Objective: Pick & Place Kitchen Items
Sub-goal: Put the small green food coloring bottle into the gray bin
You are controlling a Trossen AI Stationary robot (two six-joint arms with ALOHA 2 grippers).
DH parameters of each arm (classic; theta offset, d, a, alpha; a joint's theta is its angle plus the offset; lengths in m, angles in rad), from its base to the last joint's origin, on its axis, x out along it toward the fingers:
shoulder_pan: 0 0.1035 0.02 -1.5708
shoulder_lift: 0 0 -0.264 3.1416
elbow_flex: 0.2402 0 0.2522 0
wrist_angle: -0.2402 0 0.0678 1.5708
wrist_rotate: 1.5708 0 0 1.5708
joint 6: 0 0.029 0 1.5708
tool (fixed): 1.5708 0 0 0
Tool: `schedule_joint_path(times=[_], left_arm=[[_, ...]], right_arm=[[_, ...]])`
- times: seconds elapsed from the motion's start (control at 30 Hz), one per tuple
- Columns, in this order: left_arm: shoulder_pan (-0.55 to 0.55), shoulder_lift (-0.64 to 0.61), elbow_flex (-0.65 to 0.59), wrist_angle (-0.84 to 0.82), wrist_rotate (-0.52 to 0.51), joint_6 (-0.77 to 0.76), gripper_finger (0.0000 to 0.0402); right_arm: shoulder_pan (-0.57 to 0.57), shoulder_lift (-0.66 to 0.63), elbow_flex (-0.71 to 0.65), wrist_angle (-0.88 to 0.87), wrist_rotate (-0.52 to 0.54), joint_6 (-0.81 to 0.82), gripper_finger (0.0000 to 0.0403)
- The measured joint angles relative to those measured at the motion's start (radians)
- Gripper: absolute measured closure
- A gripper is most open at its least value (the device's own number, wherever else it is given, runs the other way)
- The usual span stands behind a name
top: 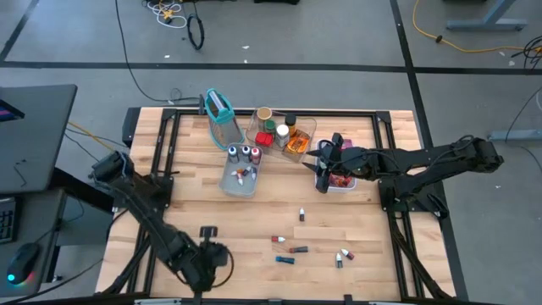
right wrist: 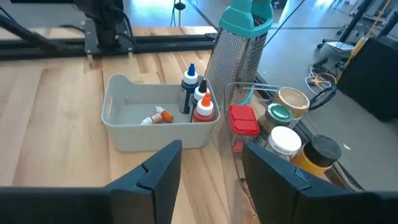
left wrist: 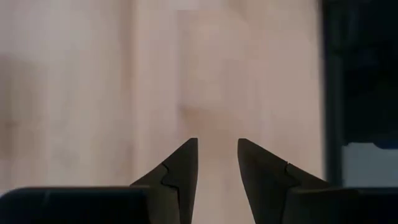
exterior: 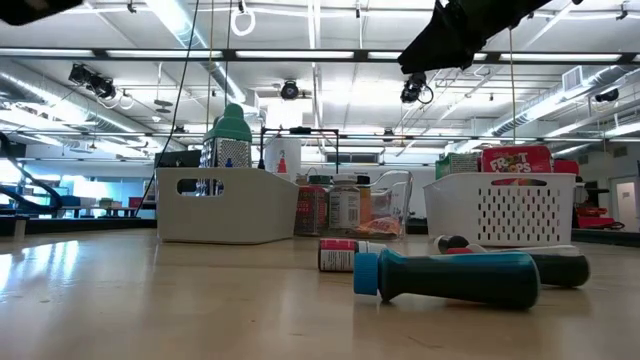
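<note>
the right gripper (top: 323,180) hangs over the white basket (top: 347,183), fingers apart and empty. the left gripper (left wrist: 217,163) sits low at the table's (top: 356,220) near edge, parted with nothing between. small vials (top: 290,249) lie loose on the wood, jars (right wrist: 285,124) in the clear tray (top: 306,129).

Grey floor (top: 339,34), cables, possibly ceiling strip lights (exterior: 330,55)

1. Even, bright overhead light; ceiling strip fixtures (exterior: 190,25) blown out in the low view.
2. High view sharp, shadows on the surface (top: 279,212) soft and short.
3. Low view: near surface glossy with glare, teal-handled tool (exterior: 450,278) slightly soft.
4. Left wrist view washed out and blurred; only the fingers (left wrist: 180,171) are crisp.
5. Right wrist view clear, mild edge distortion.
</note>
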Motion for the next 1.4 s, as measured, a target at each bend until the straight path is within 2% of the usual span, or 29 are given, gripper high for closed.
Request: schedule_joint_path(times=[0.23,0.37,0.43,0.63,0.9,1.0,1.27,1.4], left_arm=[[-0.117,0.050,-0.002,0.039,0.053,0.078,0.0281],[-0.180,0.070,-0.002,0.048,0.050,0.082,0.0281],[-0.205,0.084,-0.001,0.073,0.033,0.087,0.0281],[-0.269,0.129,-0.002,0.102,-0.001,0.072,0.0281],[-0.287,0.146,-0.059,0.244,-0.001,0.051,0.0281],[-0.286,0.146,-0.086,0.243,-0.004,0.030,0.0281],[-0.281,0.146,-0.154,0.293,0.022,0.023,0.0281],[-0.281,0.146,-0.186,0.333,0.043,0.049,0.0281]], right_arm=[[0.000,0.000,0.000,0.009,0.000,0.002,0.0225],[0.000,0.000,0.000,0.010,0.000,-0.007,0.0225],[0.001,0.000,0.000,0.009,-0.003,0.047,0.0225],[0.033,0.032,0.000,-0.033,-0.182,0.213,0.0225],[0.070,0.208,0.000,-0.031,-0.184,0.209,0.0225],[0.067,0.254,-0.001,-0.029,-0.182,0.205,0.0225],[0.063,0.284,-0.001,-0.022,-0.174,0.173,0.0225],[0.061,0.284,-0.001,-0.003,-0.174,0.091,0.0225]])
